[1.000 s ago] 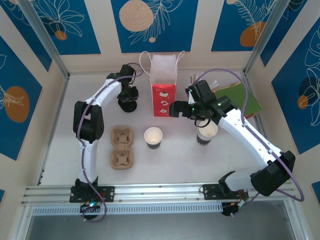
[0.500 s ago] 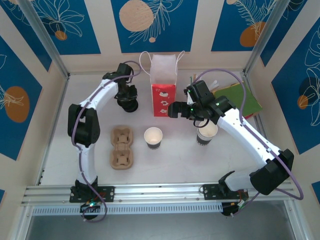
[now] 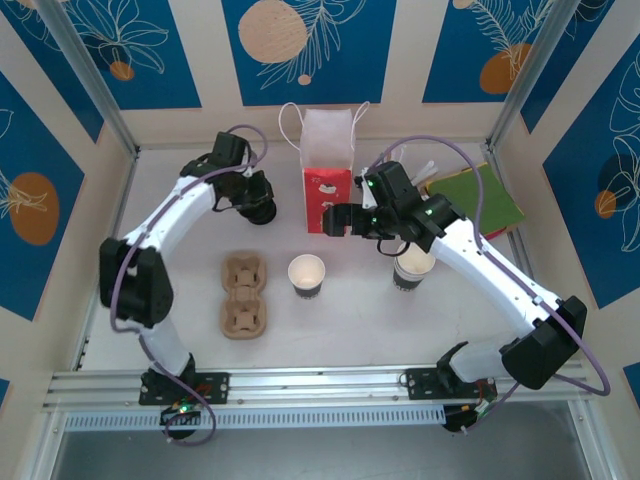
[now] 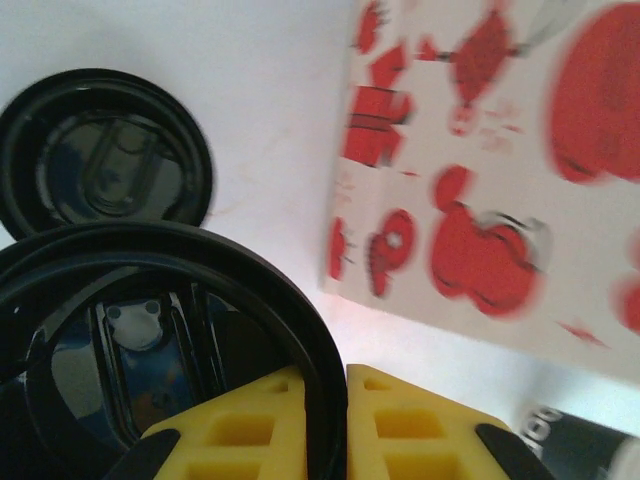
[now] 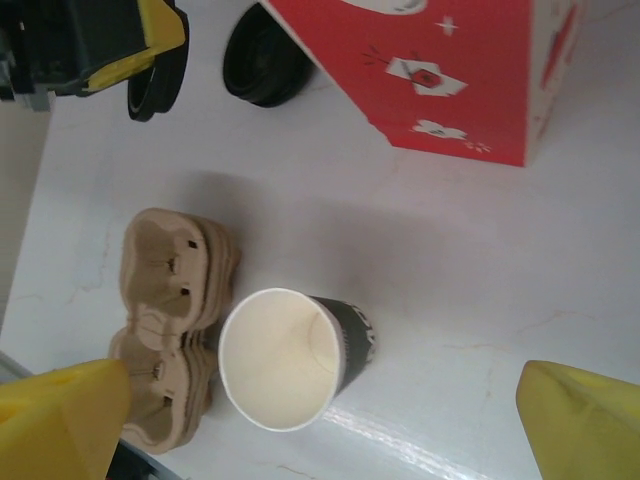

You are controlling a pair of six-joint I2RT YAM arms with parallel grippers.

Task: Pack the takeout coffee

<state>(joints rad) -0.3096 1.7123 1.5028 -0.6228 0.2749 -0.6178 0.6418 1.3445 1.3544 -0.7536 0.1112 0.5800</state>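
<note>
White tabletop (image 3: 350,320), blue walls (image 3: 130,40): we see the left gripper (image 4: 335,400) clenched on a black lid (image 4: 170,330) beside the red bag (image 4: 480,150), and the right gripper (image 5: 320,420) spread wide near a lidless paper cup (image 5: 285,355) mid-table, beside the cardboard carrier (image 3: 245,295).
</note>
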